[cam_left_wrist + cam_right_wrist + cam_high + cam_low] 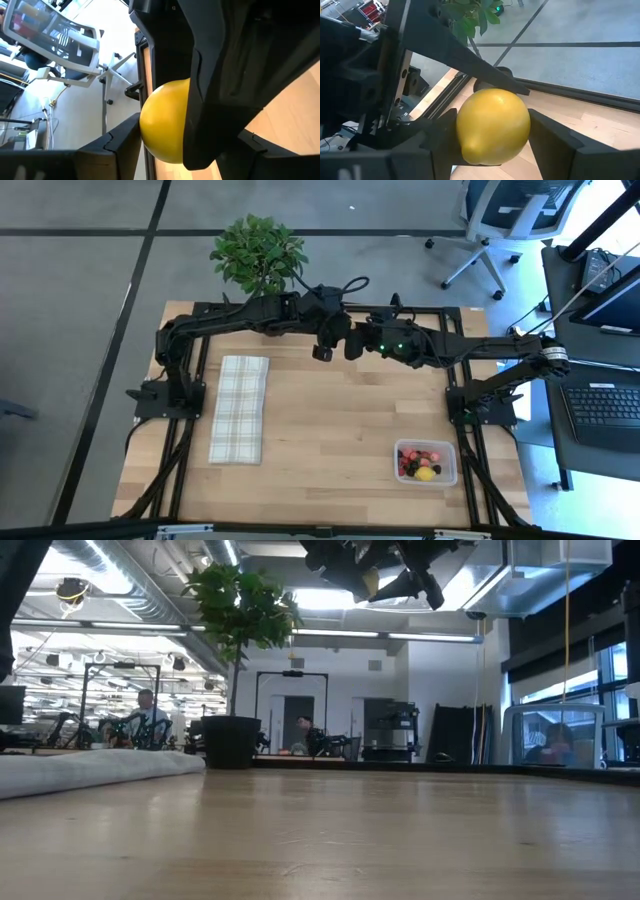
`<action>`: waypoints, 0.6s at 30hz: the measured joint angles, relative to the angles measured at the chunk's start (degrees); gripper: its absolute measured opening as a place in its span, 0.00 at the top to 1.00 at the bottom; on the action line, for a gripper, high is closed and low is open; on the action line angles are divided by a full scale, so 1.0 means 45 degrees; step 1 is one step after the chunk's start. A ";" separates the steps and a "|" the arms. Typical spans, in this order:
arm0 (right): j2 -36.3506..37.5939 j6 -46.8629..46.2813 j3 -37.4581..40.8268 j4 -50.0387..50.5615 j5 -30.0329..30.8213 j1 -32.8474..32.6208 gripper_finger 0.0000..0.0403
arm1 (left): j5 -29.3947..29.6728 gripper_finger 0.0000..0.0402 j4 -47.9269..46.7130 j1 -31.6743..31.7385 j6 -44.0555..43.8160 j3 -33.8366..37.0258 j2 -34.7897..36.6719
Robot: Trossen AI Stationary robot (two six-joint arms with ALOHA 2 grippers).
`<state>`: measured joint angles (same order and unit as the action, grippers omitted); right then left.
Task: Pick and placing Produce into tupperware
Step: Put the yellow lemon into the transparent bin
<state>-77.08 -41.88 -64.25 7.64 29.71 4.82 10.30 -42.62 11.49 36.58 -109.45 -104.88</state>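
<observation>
A yellow lemon-like piece of produce point(492, 125) hangs high over the table's far middle, where my two grippers meet. My left gripper point(323, 350) reaches in from the table's left and my right gripper point(350, 345) from the right, both shut on the lemon point(162, 125). In the low view both grippers show only as dark shapes at the top point(380, 575). The clear tupperware point(452, 450) stands near the table's near right corner, with several small red, dark and yellow pieces point(422, 464) in it. My left gripper has the lemon between its two fingers; one finger point(125, 137) lies against the lemon's side point(147, 125), and the right gripper hides the other side. The fingers slant down from the table's left. The lemon is clear of the table. My right gripper pinches the lemon's two opposite sides between its fingers point(547, 135), one side being point(462, 125). The fingers come nearly level from the table's right. The lemon sits lifted clear, its small nub point(470, 152) turned toward the wrist camera.
A white-and-grey plaid cloth point(239, 408) lies flat on the table's left half. A green potted plant point(258, 252) stands at the far edge behind the left arm. Bare wood stretches between the cloth and the tub. An office chair point(500, 220) stands beyond the table.
</observation>
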 joint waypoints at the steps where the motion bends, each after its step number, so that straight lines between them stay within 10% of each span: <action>1: 0.0000 0.0023 0.0000 0.0004 0.0000 0.0000 0.47 | 0.0011 0.50 -0.0009 -0.0011 0.0000 0.0000 0.0000; 18: -0.0024 0.0407 0.0000 0.1598 -0.0761 0.0058 0.47 | 0.0429 0.43 -0.1234 -0.0084 -0.0018 -0.0005 0.0031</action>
<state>-77.19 -40.05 -64.25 14.84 26.29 5.08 12.23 -48.17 11.11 36.50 -109.47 -104.74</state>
